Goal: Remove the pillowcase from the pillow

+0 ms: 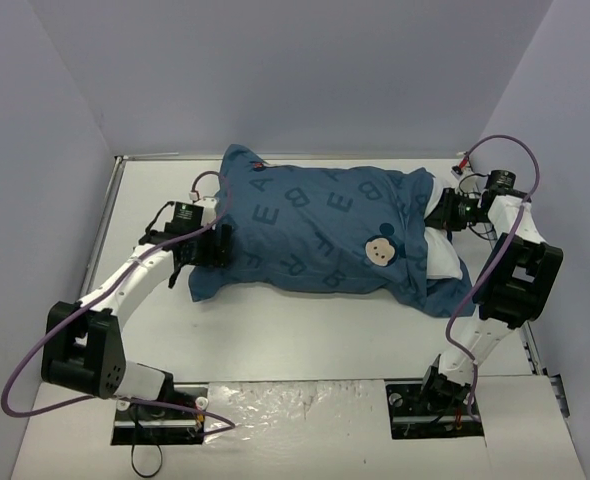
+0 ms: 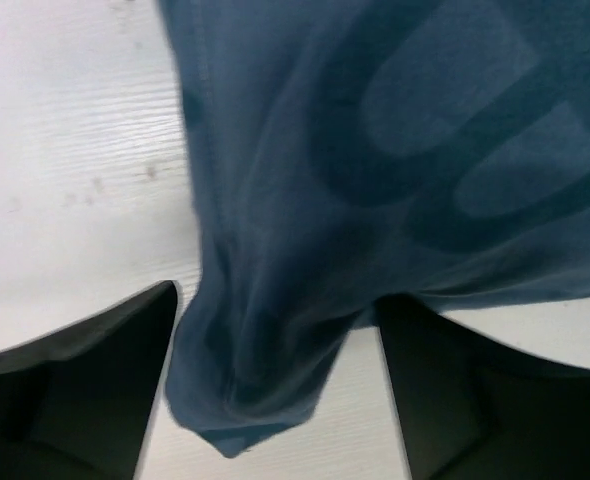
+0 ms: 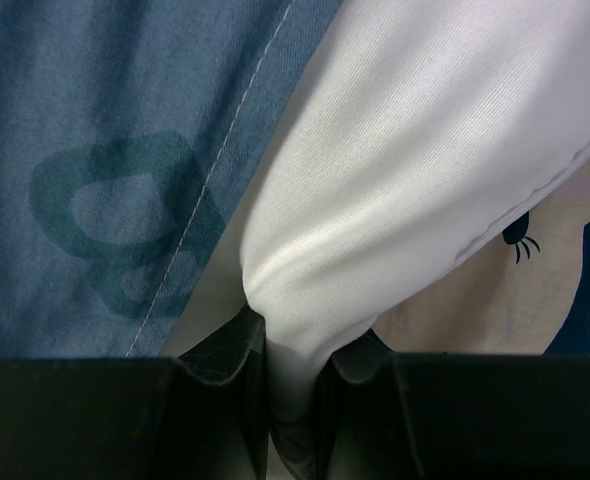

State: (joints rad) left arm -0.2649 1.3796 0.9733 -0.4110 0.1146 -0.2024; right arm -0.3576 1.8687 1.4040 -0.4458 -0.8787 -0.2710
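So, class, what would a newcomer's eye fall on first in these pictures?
The teal lettered pillowcase sprawls across the table, a cartoon mouse face near its right end. There the white pillow pokes out, pinched by the right gripper; the left gripper straddles a bunched corner at the left.

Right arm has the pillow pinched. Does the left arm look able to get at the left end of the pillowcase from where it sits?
Probably yes. The left gripper straddles a bunched corner of the pillowcase, with cloth between its jaws and nothing blocking it. The cloth is not pinched yet.
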